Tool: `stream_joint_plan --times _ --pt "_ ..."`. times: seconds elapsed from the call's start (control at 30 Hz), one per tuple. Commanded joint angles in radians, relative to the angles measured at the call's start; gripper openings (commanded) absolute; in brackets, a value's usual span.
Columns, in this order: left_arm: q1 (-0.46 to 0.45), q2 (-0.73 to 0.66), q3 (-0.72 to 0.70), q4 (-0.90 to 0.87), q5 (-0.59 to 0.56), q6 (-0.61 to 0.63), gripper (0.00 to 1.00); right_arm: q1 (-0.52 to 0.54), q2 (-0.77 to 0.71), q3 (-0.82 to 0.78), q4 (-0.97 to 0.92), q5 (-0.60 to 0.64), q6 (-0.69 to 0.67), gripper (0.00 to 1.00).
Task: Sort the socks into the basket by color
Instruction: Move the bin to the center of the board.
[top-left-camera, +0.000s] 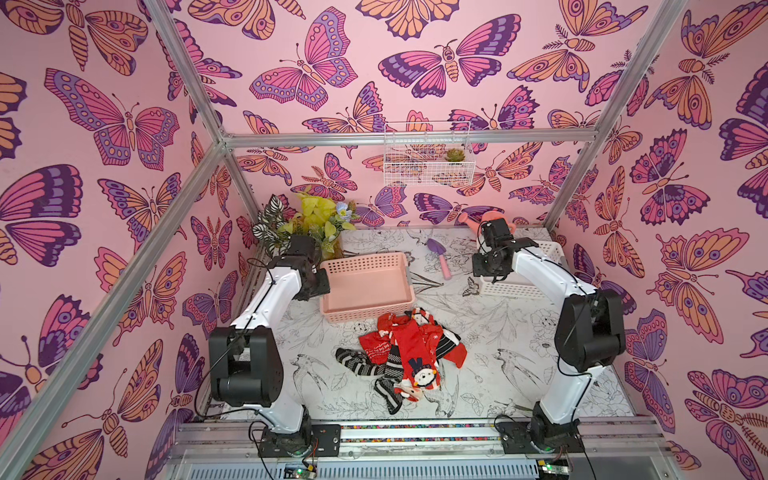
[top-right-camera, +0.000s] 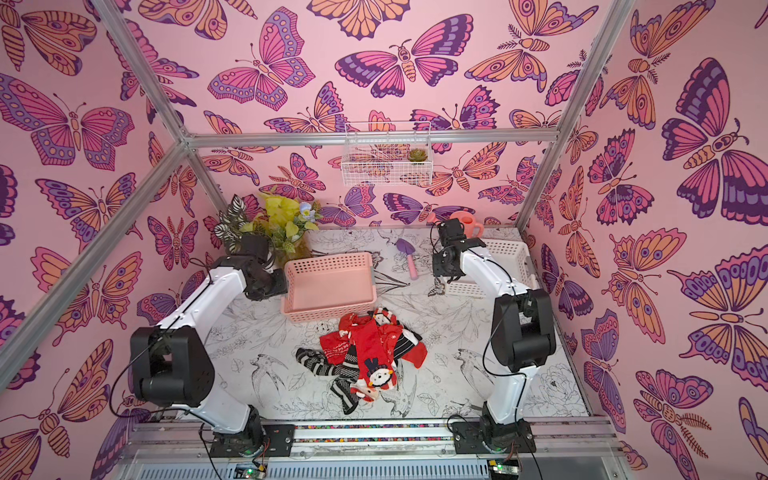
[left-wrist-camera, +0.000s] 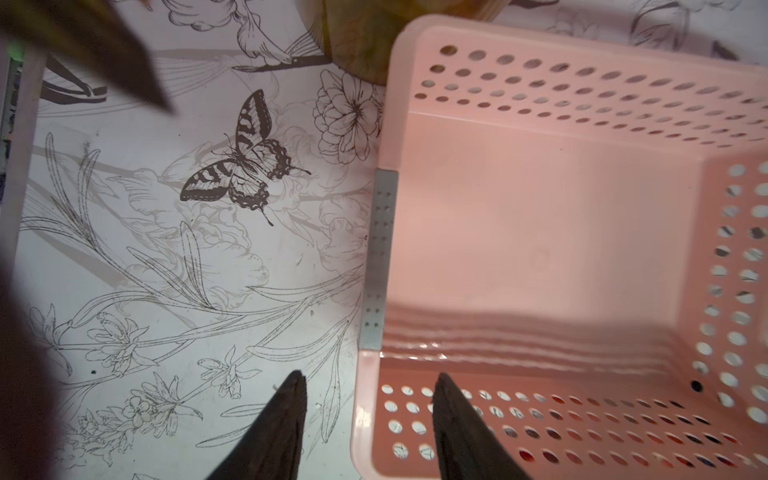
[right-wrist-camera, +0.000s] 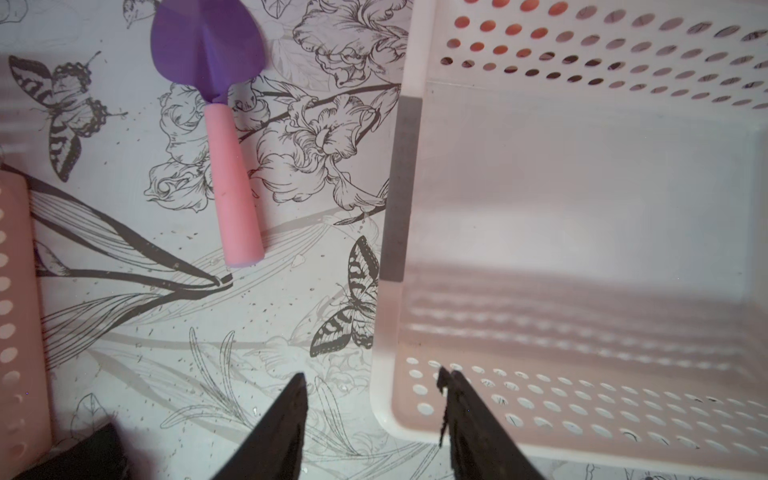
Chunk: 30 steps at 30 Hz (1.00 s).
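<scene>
The socks (top-left-camera: 409, 353) (top-right-camera: 365, 355) lie in one heap at the table's front middle, red ones with white figures on top of black-and-white striped ones (top-left-camera: 357, 363). Behind the heap stands an empty pink basket (top-left-camera: 361, 257). A white basket (top-left-camera: 548, 249) sits at the back right, with nothing in the part that shows. My left gripper (left-wrist-camera: 370, 376) hovers open over the pink basket's (left-wrist-camera: 361, 395) left rim, holding nothing. Above the near left corner of the white basket (right-wrist-camera: 386, 332), my right gripper (right-wrist-camera: 371, 374) is open and holds nothing.
A purple trowel with a pink handle (top-left-camera: 440, 255) (right-wrist-camera: 232, 166) lies between the two baskets. A potted plant (top-left-camera: 307, 224) stands at the back left, close to my left wrist. A pink watering can (top-left-camera: 494, 218) is at the back right. A wire shelf (top-left-camera: 428, 158) hangs on the rear wall.
</scene>
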Motion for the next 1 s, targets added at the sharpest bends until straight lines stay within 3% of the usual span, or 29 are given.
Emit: stream_joint_plan --times 0.0,0.3,0.67,0.97 --pt "0.005 -0.072 -0.035 -0.007 0.055 -0.023 0.51 0.006 0.035 0.053 -0.060 0.052 -0.006 0.52" --pt "-0.009 -0.152 -0.040 -0.012 0.121 -0.030 0.45 0.004 0.124 0.083 -0.089 0.058 -0.009 0.40" --pt "-0.041 -0.164 -0.065 0.008 0.127 -0.021 0.44 0.006 0.116 0.037 -0.104 0.011 0.019 0.07" --pt "-0.058 -0.205 -0.081 0.019 0.133 -0.023 0.44 0.085 -0.026 -0.119 -0.119 0.063 0.099 0.02"
